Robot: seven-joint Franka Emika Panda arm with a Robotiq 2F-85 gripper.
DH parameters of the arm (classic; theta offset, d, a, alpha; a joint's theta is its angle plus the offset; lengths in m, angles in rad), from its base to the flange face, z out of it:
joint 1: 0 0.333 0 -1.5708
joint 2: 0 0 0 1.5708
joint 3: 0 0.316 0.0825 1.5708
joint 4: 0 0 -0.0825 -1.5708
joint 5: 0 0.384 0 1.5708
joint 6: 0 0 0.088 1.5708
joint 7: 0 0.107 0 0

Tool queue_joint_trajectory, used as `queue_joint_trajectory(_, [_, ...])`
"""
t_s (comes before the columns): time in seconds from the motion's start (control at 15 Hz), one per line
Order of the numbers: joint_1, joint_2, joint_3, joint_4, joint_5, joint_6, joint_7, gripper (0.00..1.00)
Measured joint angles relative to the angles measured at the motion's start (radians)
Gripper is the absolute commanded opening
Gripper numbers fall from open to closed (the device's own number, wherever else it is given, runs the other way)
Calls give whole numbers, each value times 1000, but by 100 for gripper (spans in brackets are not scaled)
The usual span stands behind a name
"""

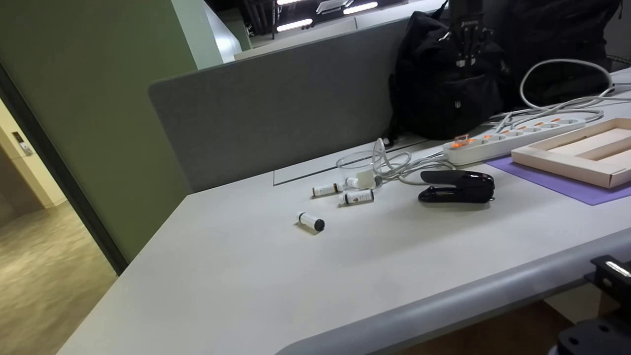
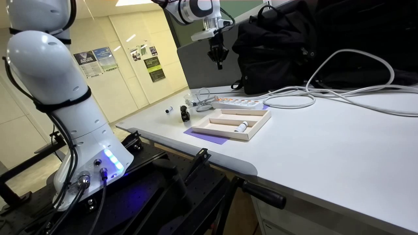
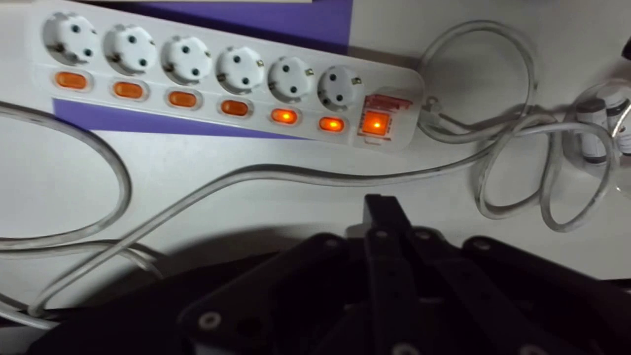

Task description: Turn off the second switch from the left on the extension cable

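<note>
The extension cable, a white power strip [image 1: 517,142], lies on the table in both exterior views [image 2: 236,104]. In the wrist view the strip [image 3: 209,88] runs across the top. Its large square switch [image 3: 375,123] at the right end is lit. The two small orange switches nearest it [image 3: 331,124] [image 3: 284,116] are lit. The other small switches [image 3: 182,99] look dark. My gripper [image 3: 382,199] is shut and empty, beside the strip in the wrist view. In the second exterior view the gripper [image 1: 466,61] [image 2: 219,65] hangs well above the table, touching nothing.
A wooden tray [image 2: 217,132] sits on a purple sheet [image 1: 542,175] beside the strip. A black stapler [image 1: 458,187] and small bottles [image 1: 311,222] lie nearby. White cord [image 3: 315,177] loops around the strip. Black backpacks [image 2: 271,55] and a grey partition [image 1: 286,113] stand behind.
</note>
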Motion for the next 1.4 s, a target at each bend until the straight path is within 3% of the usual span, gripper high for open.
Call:
queue_joint_trajectory(0.47, [20, 159, 39, -1, 32, 165, 0, 0])
queue_joint_trajectory(1.4, [17, 255, 0, 2, -10, 184, 2, 0])
